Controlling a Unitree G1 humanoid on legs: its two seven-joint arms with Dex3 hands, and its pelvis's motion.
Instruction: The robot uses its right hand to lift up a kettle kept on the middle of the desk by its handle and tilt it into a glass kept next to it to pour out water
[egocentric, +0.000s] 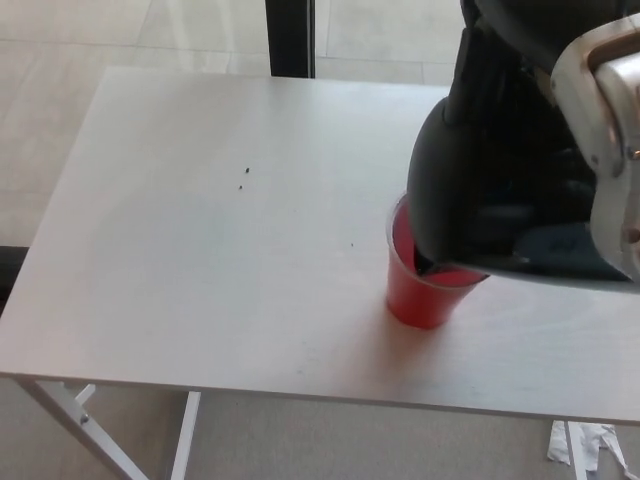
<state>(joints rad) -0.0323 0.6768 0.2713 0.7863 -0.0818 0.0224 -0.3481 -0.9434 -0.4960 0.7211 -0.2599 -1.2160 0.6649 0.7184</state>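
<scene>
A black kettle (470, 190) hangs tilted in the air at the right of the white desk (200, 240), its spout (422, 262) dipping over the rim of a red plastic cup (418, 298). The cup stands upright on the desk, partly hidden behind the kettle. My right hand (530, 35) is shut on the kettle's handle at the top right. Its black fingers blend with the dark handle. The silver-white forearm (612, 130) comes in from the right edge. No water stream shows. The left hand is out of view.
Left of the cup the desk top is bare apart from small dark specks (243, 178). A dark post (291, 35) stands behind the desk's far edge. A white desk leg (70, 420) and paper scraps (590, 440) show on the floor below.
</scene>
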